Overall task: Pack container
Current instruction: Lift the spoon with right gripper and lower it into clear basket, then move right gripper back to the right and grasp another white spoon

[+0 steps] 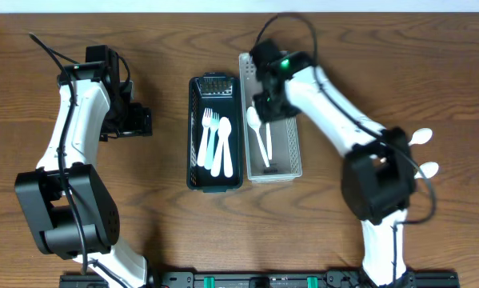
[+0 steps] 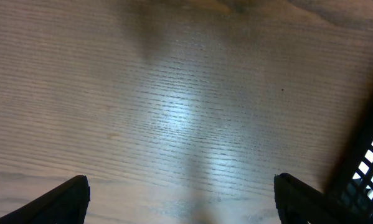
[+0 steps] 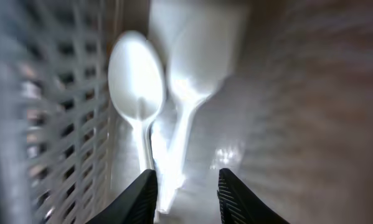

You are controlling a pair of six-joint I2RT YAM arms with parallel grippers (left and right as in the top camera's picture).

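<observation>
right jaws apart above two spoons (image 3: 135,81) in white basket (image 1: 297,152)

Left arm (image 1: 73,132) folded back on its side, left gripper (image 2: 181,198) spread wide. Right arm (image 1: 331,100) stretched forward, right gripper (image 3: 186,190) pointing down, just slightly parted.

We find the overhead view bright, even and sharp except for the blurred right arm, with only faint soft shadows on the bench (image 1: 223,232). In the left wrist view, a pale glare from above washes out the wood grain mid-frame, and the top edge falls dim. The right wrist view is blurred throughout: the white spoons (image 3: 136,81) are blown out by glare, and the basket (image 3: 49,124) mesh beside them is out of focus.
</observation>
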